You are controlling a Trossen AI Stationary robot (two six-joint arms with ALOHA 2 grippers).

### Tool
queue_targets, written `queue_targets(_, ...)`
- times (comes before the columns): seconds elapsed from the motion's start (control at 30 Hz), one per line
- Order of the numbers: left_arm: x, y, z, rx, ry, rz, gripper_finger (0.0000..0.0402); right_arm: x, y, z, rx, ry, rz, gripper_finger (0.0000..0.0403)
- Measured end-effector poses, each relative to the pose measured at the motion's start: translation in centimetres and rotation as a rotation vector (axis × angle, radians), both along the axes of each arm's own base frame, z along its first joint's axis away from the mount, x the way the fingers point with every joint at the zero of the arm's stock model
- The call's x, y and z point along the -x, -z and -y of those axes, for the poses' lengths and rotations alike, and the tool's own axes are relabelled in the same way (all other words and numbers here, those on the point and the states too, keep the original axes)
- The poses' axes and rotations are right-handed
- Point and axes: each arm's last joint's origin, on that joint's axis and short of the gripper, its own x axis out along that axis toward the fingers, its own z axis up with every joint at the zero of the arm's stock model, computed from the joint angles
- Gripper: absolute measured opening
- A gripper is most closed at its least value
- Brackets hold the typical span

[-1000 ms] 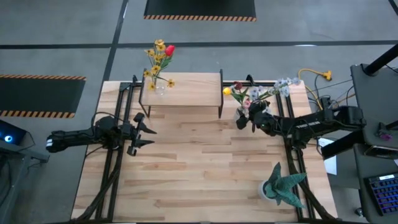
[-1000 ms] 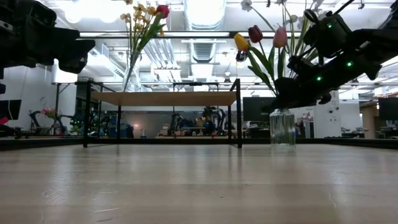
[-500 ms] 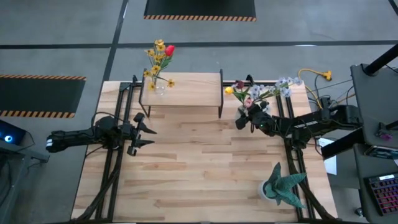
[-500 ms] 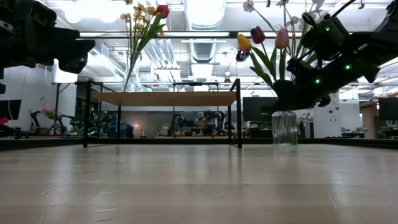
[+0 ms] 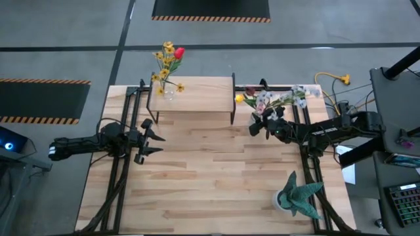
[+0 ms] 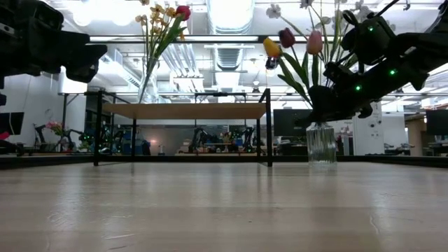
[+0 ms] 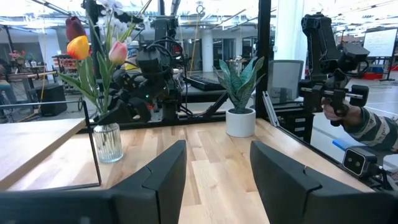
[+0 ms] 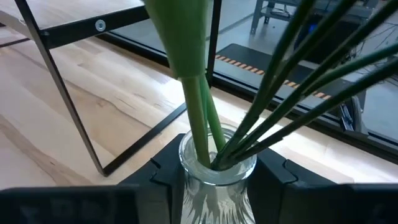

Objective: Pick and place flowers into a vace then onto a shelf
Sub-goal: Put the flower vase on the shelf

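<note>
A clear ribbed glass vase point(image 6: 321, 144) stands with its base on the table right of the shelf point(image 5: 190, 96). It holds flowers point(image 5: 270, 99) with yellow, red, pink and white blossoms. My right gripper point(image 5: 260, 124) reaches in from the table's right side and is shut on this vase. A second vase point(image 5: 168, 93) with yellow and red flowers point(image 5: 168, 58) stands on the shelf's far left corner. My left gripper point(image 5: 152, 140) hovers open near the table's left edge, with nothing between its fingers point(image 7: 163, 177). My right gripper pinches the vase's narrow neck point(image 8: 214, 180), just under the rim, between its two fingers point(image 8: 158, 180), one on each side. The fingers come level from the table's right side. The vase stands upright with its base point(image 6: 321, 162) on the table, the stems rising above the fingers.
A teal spiky potted plant point(image 5: 298, 196) stands at the near right. Black frame rails run along the table's left point(image 5: 118, 177) and right point(image 5: 308, 170) sides. Yellow cable point(image 5: 331, 78) lies beyond the far right corner. A person's hand point(image 7: 349, 117) shows beyond the table.
The flowers in the right vase have swayed a little, blossoms shifting slightly, while the vase stays upright on the table with my right gripper at its neck.
</note>
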Motion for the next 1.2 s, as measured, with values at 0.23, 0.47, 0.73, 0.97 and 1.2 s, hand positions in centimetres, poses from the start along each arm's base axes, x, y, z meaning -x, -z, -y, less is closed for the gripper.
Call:
queue_targets(0.23, 0.0, 0.0, 0.0, 0.0, 0.0, 0.0, 0.0161, 0.0, 0.0, 0.0, -0.009, 0.006, 0.011, 0.0115)
queue_targets(0.47, 0.0, 0.0, 0.0, 0.0, 0.0, -0.001, 0.0161, 0.0, 0.0, 0.0, -0.012, 0.008, 0.017, 0.0114)
queue_targets(0.73, 0.0, 0.2, 0.0, 0.002, 0.0, -0.02, 0.0161, -0.2, -1.2, -0.1, -0.032, -0.065, 0.084, 0.0114)
queue_targets(0.97, 0.0, 0.2, -0.1, 0.018, -0.017, -0.025, 0.0161, -0.5, -4.3, -0.8, -0.085, -0.206, 0.127, 0.0114)
queue_targets(1.2, 0.0, 0.2, -0.1, 0.022, -0.028, -0.026, 0.0161, -1.6, -7.3, -3.6, -0.126, -0.427, 0.178, 0.0113)
